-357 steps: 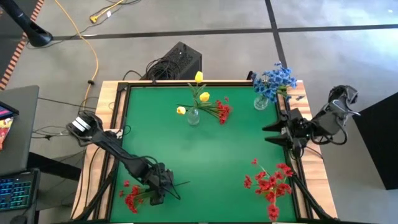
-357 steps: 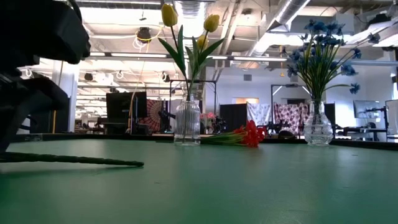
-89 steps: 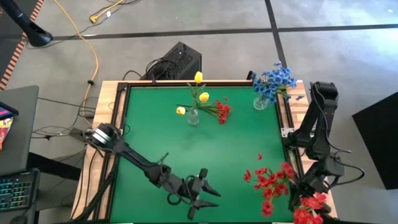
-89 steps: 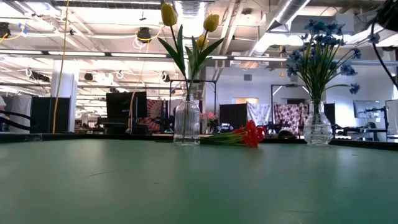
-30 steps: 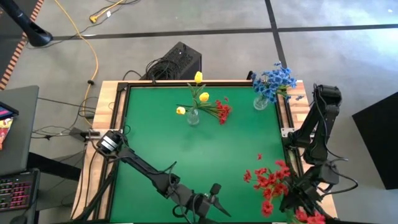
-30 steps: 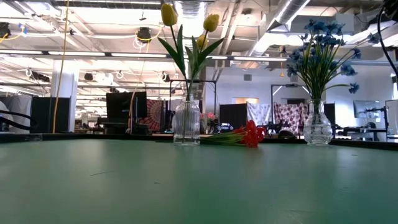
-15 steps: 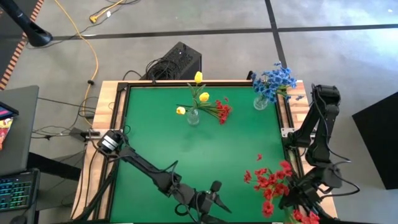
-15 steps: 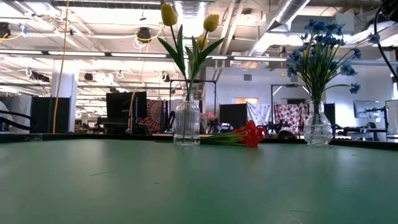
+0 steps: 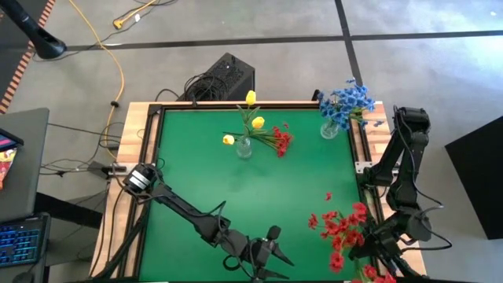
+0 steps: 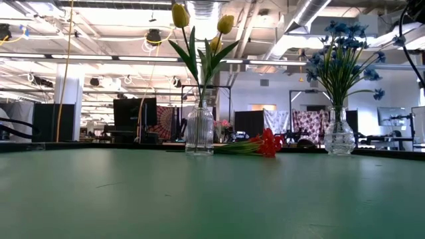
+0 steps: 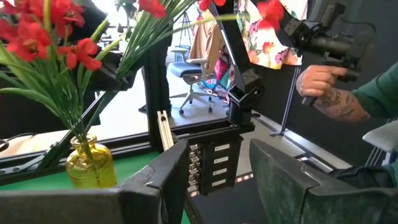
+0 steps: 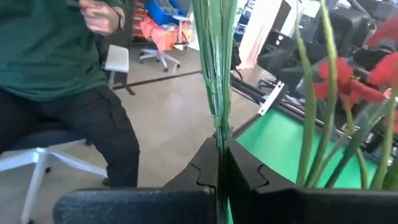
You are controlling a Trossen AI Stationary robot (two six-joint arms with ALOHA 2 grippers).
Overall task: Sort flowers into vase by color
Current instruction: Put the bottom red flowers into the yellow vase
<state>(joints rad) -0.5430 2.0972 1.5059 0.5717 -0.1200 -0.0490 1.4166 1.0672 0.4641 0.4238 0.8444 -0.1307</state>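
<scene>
Right wrist view shows the right gripper (image 12: 219,163) pinching a bundle of green stems (image 12: 214,68) that runs lengthwise straight out from the pressed-together fingers. High view places that gripper (image 9: 376,253) at the table's (image 9: 236,189) near right corner, beside red flowers (image 9: 339,229). Only the left wrist view shows a yellow vase (image 11: 90,167) holding red blooms; the left gripper (image 11: 214,171) has its fingers spread, holding nothing, and sits at the near edge.

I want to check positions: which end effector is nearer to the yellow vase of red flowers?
Right end effector, beside the yellow vase, shut on green stems. Left end effector stands farther, at the near edge.
</scene>
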